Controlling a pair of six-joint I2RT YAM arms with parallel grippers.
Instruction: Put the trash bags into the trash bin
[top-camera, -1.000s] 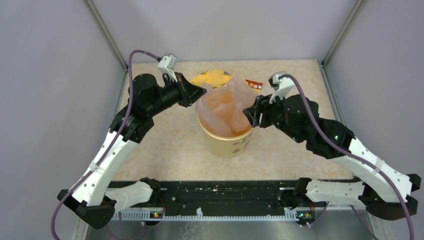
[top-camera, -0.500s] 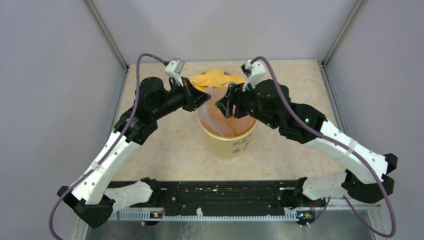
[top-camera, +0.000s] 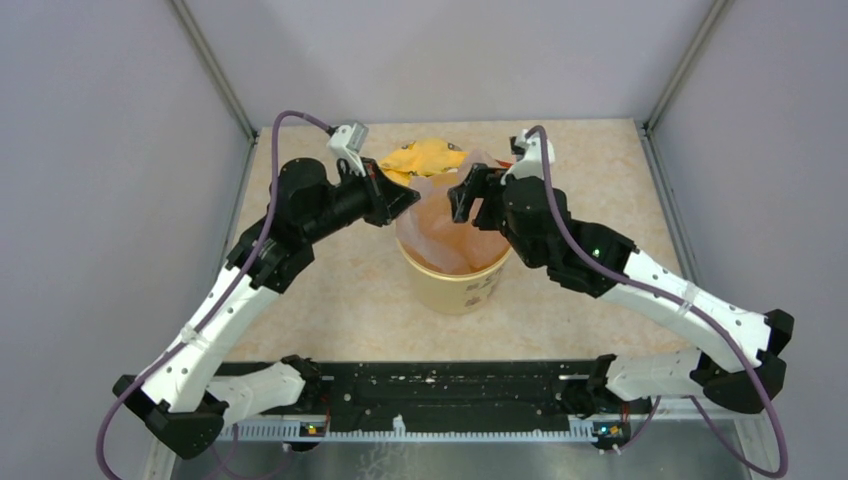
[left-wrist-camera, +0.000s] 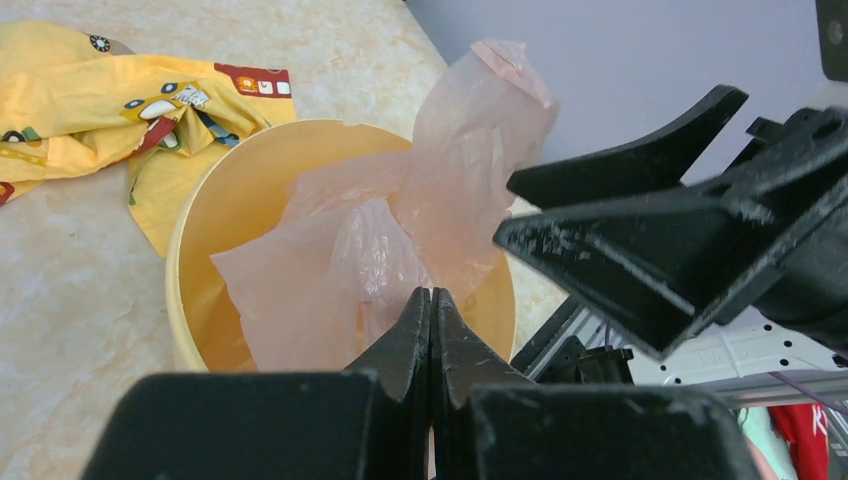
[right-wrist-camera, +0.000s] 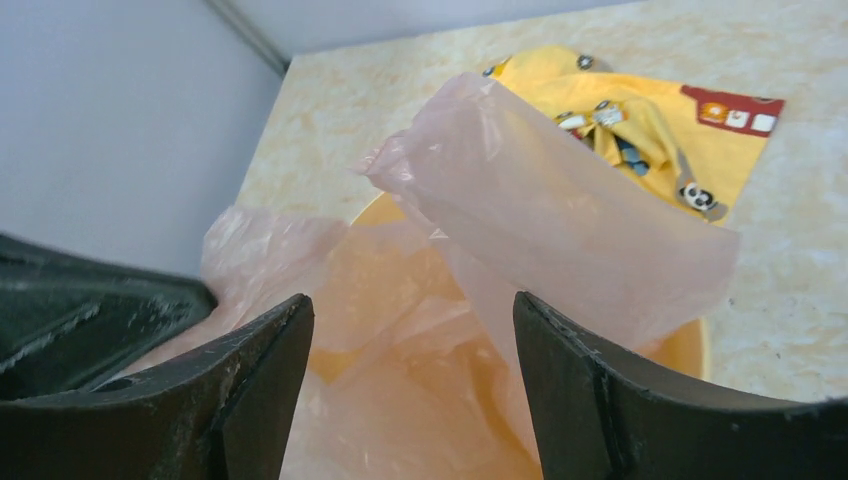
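Observation:
The pale pink trash bag (top-camera: 441, 228) sits crumpled inside the pale yellow trash bin (top-camera: 462, 291), with a flap standing above the rim (left-wrist-camera: 487, 90). My left gripper (left-wrist-camera: 431, 293) is shut at the bin's left rim. Its tips rest against the bag (left-wrist-camera: 330, 270); whether they pinch the film does not show. My right gripper (right-wrist-camera: 410, 302) is open just above the bin mouth, its fingers (left-wrist-camera: 640, 230) either side of the bag's folds (right-wrist-camera: 450, 330), gripping nothing. From above, the right gripper (top-camera: 463, 197) faces the left gripper (top-camera: 411, 197) across the bin.
A crumpled yellow printed cloth (top-camera: 426, 156) lies on the table right behind the bin, also in the left wrist view (left-wrist-camera: 95, 100) and the right wrist view (right-wrist-camera: 655, 125). Grey walls close in the table on three sides.
The right arm swung from the bin's right side in over its mouth, and its jaws opened wider. The bag's raised part sank lower. The left gripper shifted slightly and stayed shut.

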